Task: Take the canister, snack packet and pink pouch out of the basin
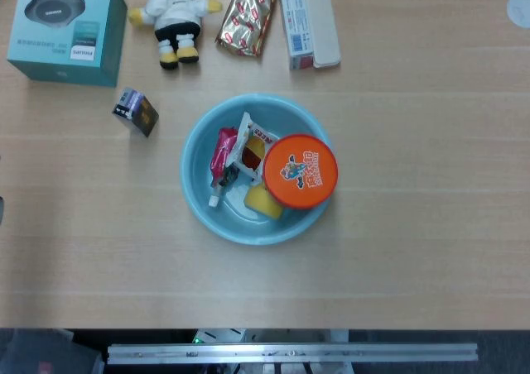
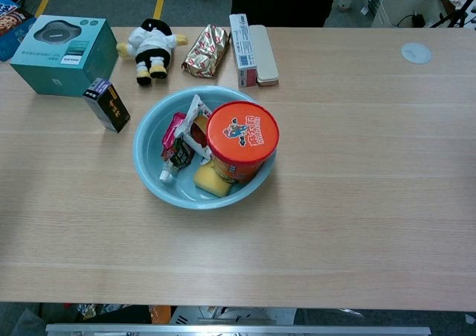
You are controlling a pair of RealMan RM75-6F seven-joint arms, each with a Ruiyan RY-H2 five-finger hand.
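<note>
A light blue basin (image 1: 199, 200) (image 2: 149, 174) sits mid-table. Inside it, an orange-lidded canister (image 1: 300, 171) (image 2: 242, 137) stands upright on the right side. A white and red snack packet (image 1: 251, 146) (image 2: 195, 122) leans in the middle, partly behind the canister. To its left lies a pink pouch (image 1: 223, 154) (image 2: 174, 140) with a white cap pointing toward the front. A yellow piece (image 1: 263, 200) (image 2: 209, 178) shows below the canister. Only a fingertip of the left hand appears at the left edge of the head view, and neither hand in the chest view.
Along the far edge stand a teal box (image 1: 68, 31) (image 2: 64, 44), a plush toy (image 1: 176, 14) (image 2: 152, 46), a gold foil packet (image 1: 248, 14) (image 2: 205, 51) and a long white box (image 1: 308, 18) (image 2: 251, 46). A small dark box (image 1: 136, 111) (image 2: 107, 105) stands left of the basin.
</note>
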